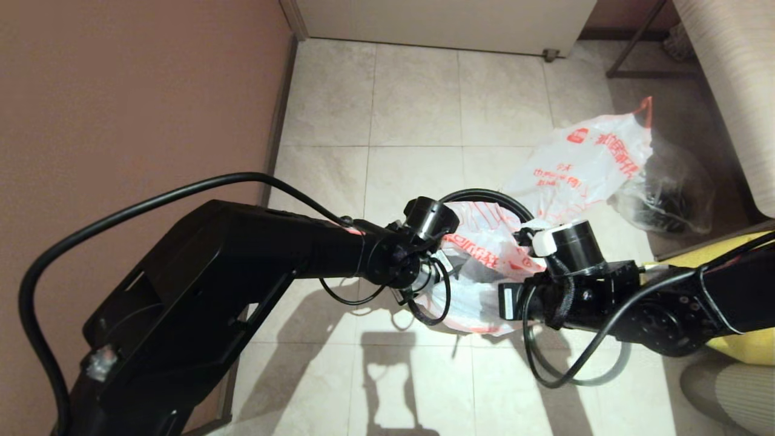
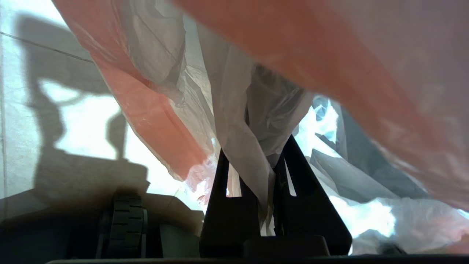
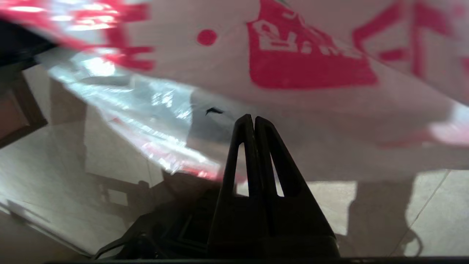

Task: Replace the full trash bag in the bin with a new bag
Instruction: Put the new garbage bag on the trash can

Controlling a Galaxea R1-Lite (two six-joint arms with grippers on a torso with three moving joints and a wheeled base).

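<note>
A thin white bag with red print, the new bag (image 1: 478,266), hangs between my two arms in the middle of the head view. My left gripper (image 2: 256,145) is shut on a gathered fold of its plastic. At the bag's right edge my right gripper (image 3: 253,118) is shut, fingers pressed together, the printed film just beyond the tips and no plastic seen between them. A dark shape shows through the bag; the bin itself is hidden under the bag and arms. The full trash bag (image 1: 581,166), puffy with the same print, lies on the floor at the far right.
A clear unprinted bag with dark contents (image 1: 666,197) lies beside the full bag. A big yellow bag (image 1: 748,351) sits at the right edge under my right arm. A brown wall (image 1: 133,109) runs along the left, and a light wood-grain table stands at the far right.
</note>
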